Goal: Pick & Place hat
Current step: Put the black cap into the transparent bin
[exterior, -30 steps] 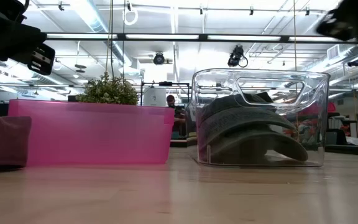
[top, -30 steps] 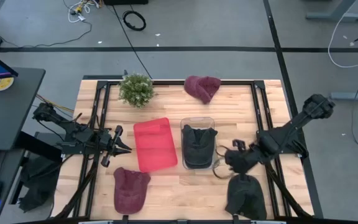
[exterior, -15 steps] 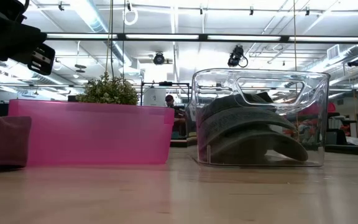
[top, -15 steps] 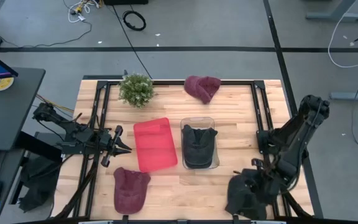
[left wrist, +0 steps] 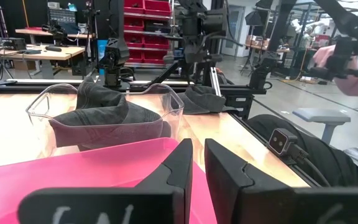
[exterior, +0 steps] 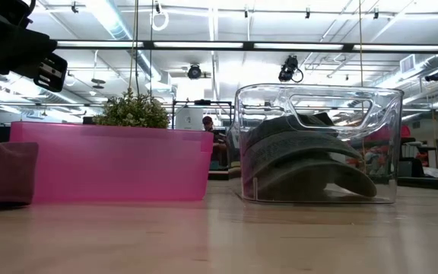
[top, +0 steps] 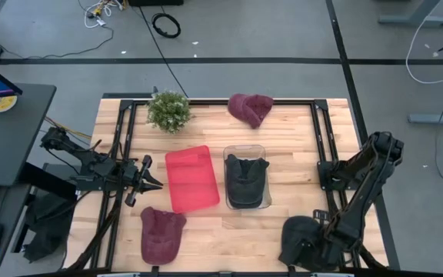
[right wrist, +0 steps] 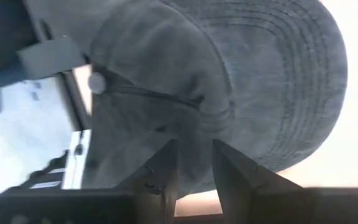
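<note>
Wooden table (top: 298,131) seen from above, with both arms at work height. The right gripper (top: 314,235) is lowered over a dark grey cap (top: 297,240) lying at the table's front edge near the right front corner; in the right wrist view its two fingers (right wrist: 160,171) stand a narrow gap apart right over the cap's crown (right wrist: 229,81), and whether they pinch the fabric cannot be told. At the table's centre a clear plastic bin (top: 245,178) holds a second dark cap (top: 244,181), and just off its left side lies a pink tray (top: 191,178). A maroon cap (top: 161,233) rests at the front edge left of centre, another maroon cap (top: 251,108) at the back edge, and a small potted plant (top: 168,111) near the back left corner. The left gripper (top: 154,175) waits at the left side beside the pink tray, its fingers (left wrist: 179,171) nearly pressed together and empty.
</note>
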Robot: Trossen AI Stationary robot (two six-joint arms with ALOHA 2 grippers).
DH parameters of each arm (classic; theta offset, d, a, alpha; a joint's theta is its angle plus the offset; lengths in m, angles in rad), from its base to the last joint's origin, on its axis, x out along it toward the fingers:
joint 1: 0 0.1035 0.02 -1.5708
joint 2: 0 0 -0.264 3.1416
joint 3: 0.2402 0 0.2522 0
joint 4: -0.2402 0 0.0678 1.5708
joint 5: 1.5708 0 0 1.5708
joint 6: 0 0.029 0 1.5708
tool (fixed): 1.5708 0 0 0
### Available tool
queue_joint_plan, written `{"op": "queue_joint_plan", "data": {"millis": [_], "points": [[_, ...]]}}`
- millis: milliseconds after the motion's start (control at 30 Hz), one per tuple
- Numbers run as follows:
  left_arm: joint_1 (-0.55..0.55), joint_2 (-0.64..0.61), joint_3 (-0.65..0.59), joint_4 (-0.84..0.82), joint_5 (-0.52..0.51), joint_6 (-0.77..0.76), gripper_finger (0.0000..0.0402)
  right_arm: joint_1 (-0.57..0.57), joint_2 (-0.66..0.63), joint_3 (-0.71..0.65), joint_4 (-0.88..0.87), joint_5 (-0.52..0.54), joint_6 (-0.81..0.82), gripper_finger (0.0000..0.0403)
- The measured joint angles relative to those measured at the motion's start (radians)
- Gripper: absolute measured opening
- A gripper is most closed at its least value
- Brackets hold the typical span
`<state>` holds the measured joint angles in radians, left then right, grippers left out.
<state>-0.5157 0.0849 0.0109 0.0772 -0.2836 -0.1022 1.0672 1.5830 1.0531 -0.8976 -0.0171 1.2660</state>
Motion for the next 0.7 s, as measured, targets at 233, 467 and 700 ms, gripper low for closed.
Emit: {"op": "queue_joint_plan", "data": {"millis": [233, 467, 700], "points": [[0.000, 0.000, 0.000, 0.000, 0.000, 0.000, 0.0044, 0.000, 0.033, 0.000, -0.026, 0.034, -0.024, 0.0100], [0.000, 0.000, 0.000, 0.000, 0.000, 0.000, 0.0044, -0.001, 0.053, 0.000, -0.012, 0.089, -0.045, 0.0100], [0.000, 0.000, 0.000, 0.000, 0.000, 0.000, 0.0044, -0.002, 0.095, 0.000, -0.016, 0.089, -0.096, 0.0100]]}}
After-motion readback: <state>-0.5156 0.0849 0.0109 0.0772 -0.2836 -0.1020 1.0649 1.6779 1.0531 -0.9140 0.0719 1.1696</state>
